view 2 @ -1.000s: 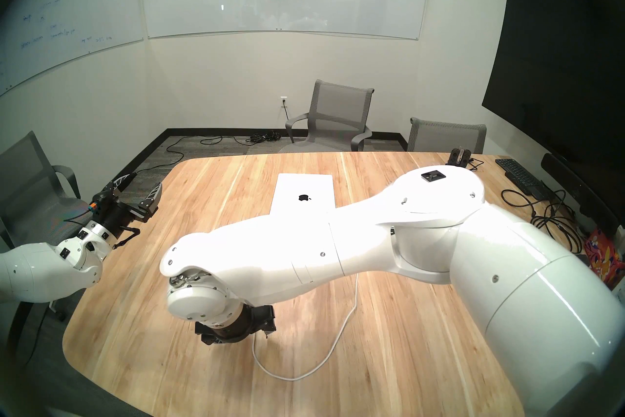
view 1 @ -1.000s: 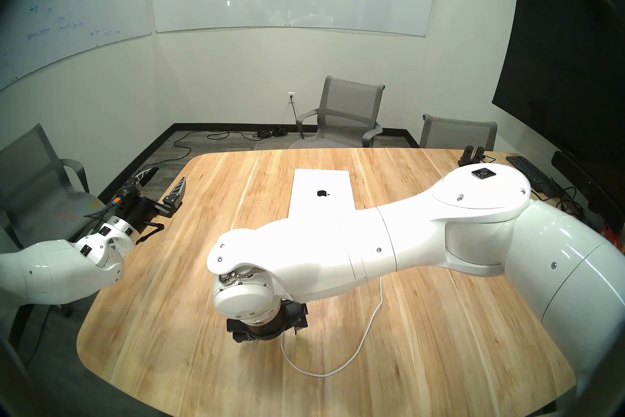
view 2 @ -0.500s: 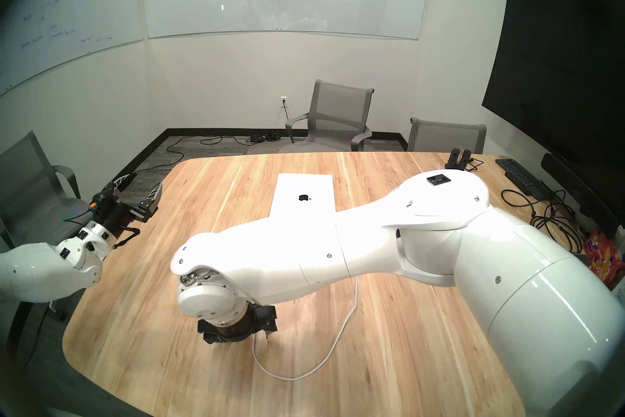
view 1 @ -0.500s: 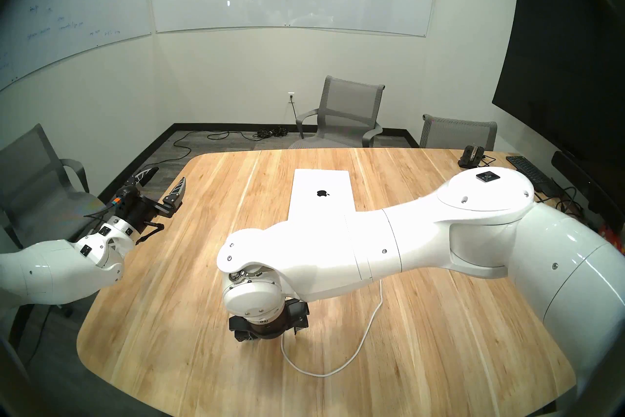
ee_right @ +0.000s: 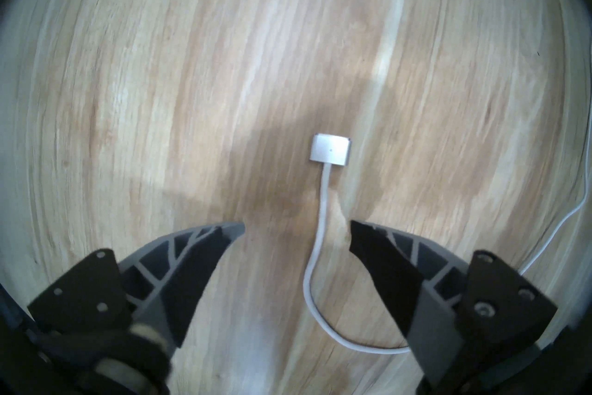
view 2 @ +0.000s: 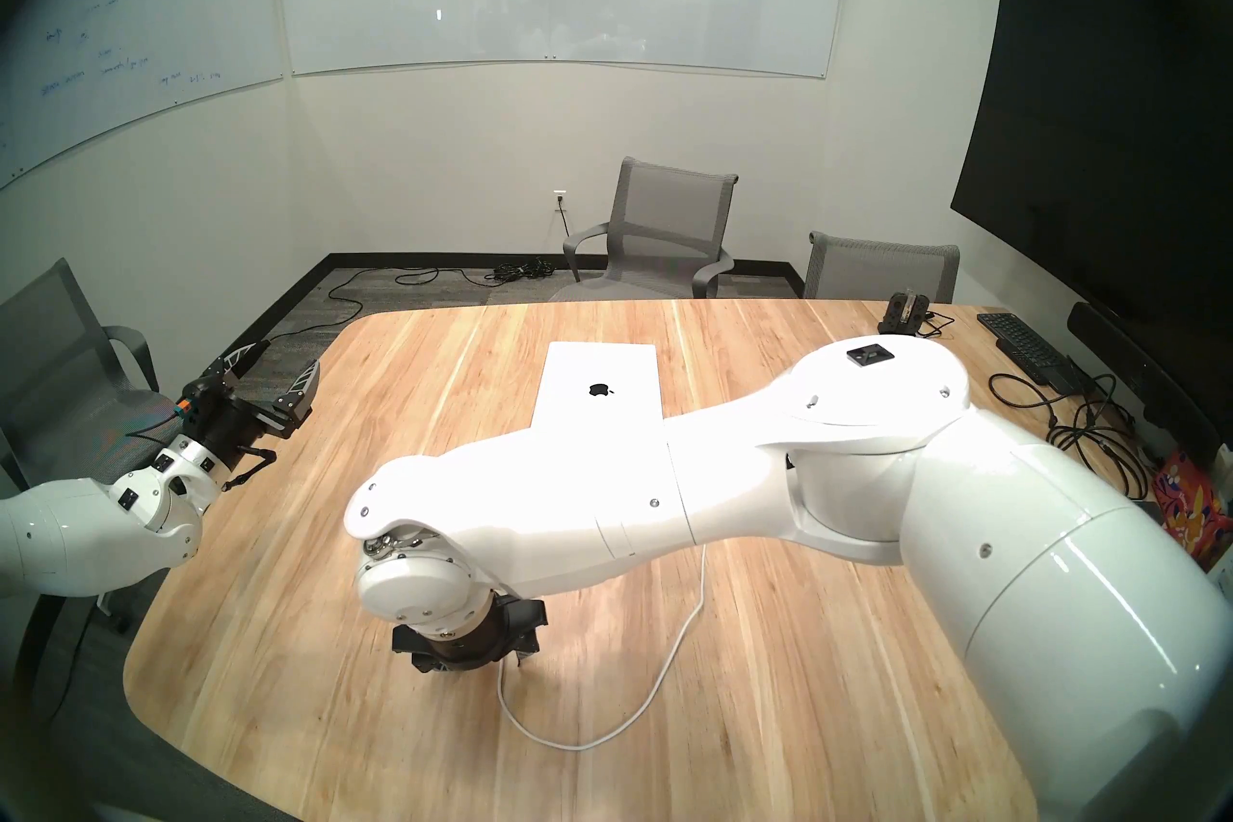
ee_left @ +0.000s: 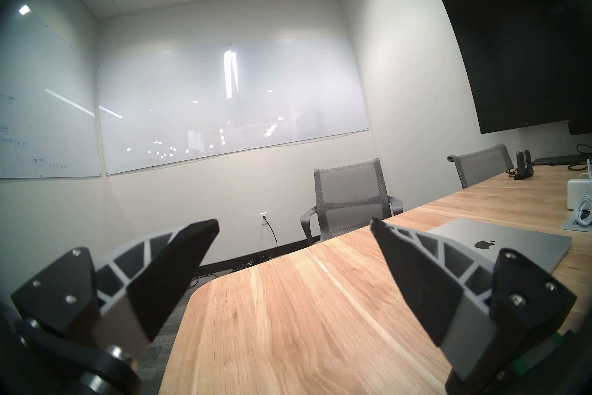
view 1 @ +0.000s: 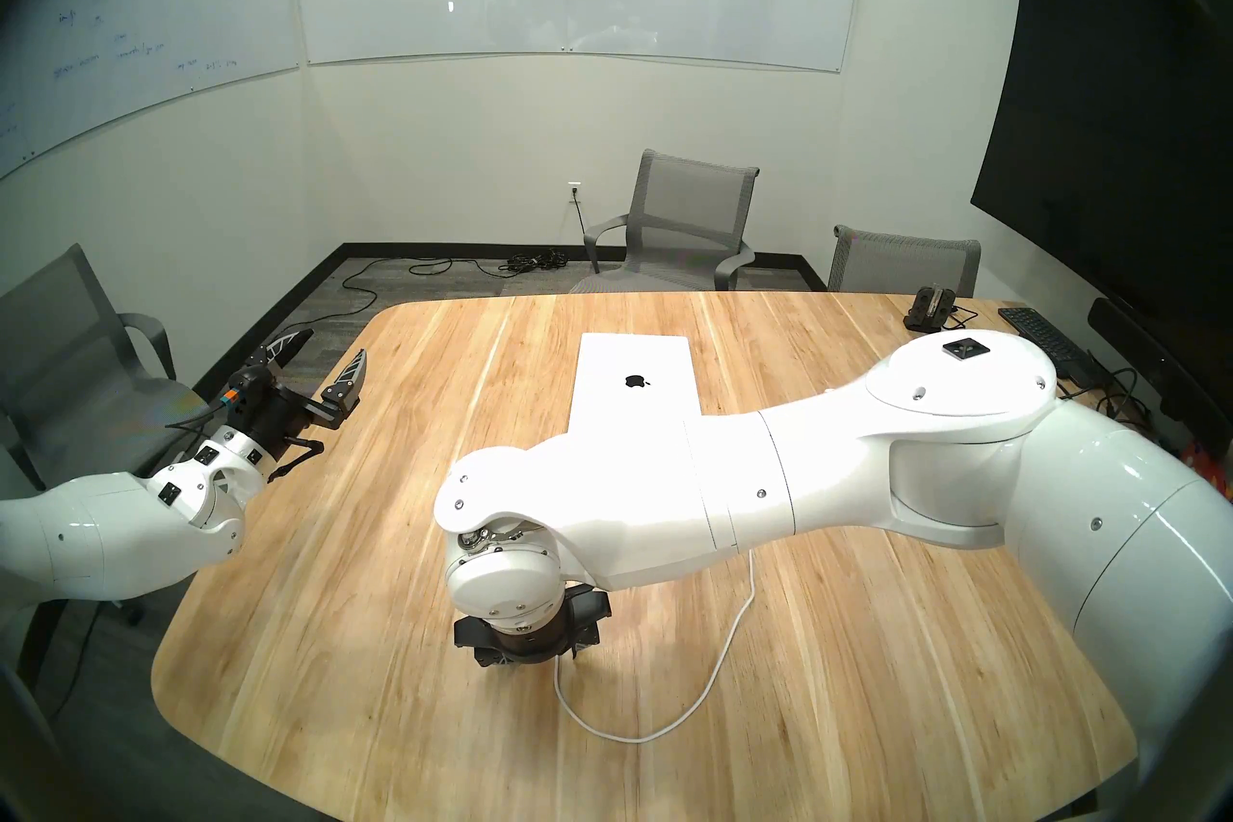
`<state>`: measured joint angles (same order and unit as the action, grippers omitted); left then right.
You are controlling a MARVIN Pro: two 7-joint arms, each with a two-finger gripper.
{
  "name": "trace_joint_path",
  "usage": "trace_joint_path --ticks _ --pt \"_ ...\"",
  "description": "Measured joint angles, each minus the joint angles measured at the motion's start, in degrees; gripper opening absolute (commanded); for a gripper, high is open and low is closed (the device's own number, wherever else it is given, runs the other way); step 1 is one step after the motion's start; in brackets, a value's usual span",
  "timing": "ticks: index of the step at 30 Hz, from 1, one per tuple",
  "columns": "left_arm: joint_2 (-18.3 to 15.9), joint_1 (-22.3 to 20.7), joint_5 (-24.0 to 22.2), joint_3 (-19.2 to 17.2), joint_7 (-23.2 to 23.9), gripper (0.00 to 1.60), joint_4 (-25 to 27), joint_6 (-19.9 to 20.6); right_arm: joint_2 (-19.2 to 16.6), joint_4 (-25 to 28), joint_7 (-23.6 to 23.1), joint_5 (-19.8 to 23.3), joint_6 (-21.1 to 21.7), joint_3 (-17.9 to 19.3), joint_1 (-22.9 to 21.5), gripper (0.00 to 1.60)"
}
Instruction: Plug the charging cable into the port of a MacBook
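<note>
The silver MacBook (view 1: 634, 380) (ee_left: 499, 243) lies shut at the table's far middle, apple logo up. The port does not show in any view. The white charging cable (view 1: 700, 700) loops over the near table. Its flat silver connector (ee_right: 330, 150) lies on the wood just ahead of my right gripper (ee_right: 297, 224). That gripper points straight down, open, with the cord (ee_right: 320, 224) running between its fingers, untouched. In the head view the right wrist hides the gripper (view 1: 527, 654) and the connector. My left gripper (view 1: 333, 343) (ee_left: 294, 220) hangs open and empty over the table's left edge.
A white power brick (ee_left: 579, 198) and a bundled white cord (ee_left: 584, 211) sit right of the laptop. A black keyboard (view 1: 1047, 337), a small black dock (view 1: 931, 310) and black cables (view 2: 1081, 434) crowd the far right. Grey chairs ring the table.
My right wrist has shifted slightly to the right and lower over the cable's end. The left arm has not moved.
</note>
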<state>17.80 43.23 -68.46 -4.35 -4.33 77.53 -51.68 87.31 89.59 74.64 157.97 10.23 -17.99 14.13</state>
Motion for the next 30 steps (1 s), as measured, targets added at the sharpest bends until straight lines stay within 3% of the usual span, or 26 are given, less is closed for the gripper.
trace_joint_path --ticks 2,7,9,10,11,13,15,30 --pt "0.0 0.0 0.0 0.0 0.0 1.60 0.0 0.0 0.0 -0.1 0.0 0.0 0.1 0.0 0.0 1.24" --pt "0.0 0.0 0.0 0.0 0.0 1.60 0.0 0.0 0.0 -0.5 0.1 -0.1 0.4 0.1 0.0 1.02" --pt "0.0 0.0 0.0 0.0 0.0 1.60 0.0 0.0 0.0 -0.6 0.1 -0.1 0.5 0.2 0.0 0.60" --pt "0.0 0.0 0.0 0.0 0.0 1.60 0.0 0.0 0.0 -0.7 0.1 -0.2 0.5 0.2 0.0 0.48" --pt "0.0 0.0 0.0 0.0 0.0 1.60 0.0 0.0 0.0 -0.7 0.2 -0.3 0.5 0.2 0.0 0.48" --pt "0.0 0.0 0.0 0.0 0.0 1.60 0.0 0.0 0.0 -0.9 0.3 -0.4 0.5 0.3 -0.1 0.13" --pt "0.0 0.0 0.0 0.0 0.0 1.60 0.0 0.0 0.0 -1.0 0.5 -0.5 0.5 0.5 -0.1 0.00" --pt "0.0 0.0 0.0 0.0 0.0 1.60 0.0 0.0 -0.1 -0.9 0.4 -1.0 0.2 0.7 0.0 0.00"
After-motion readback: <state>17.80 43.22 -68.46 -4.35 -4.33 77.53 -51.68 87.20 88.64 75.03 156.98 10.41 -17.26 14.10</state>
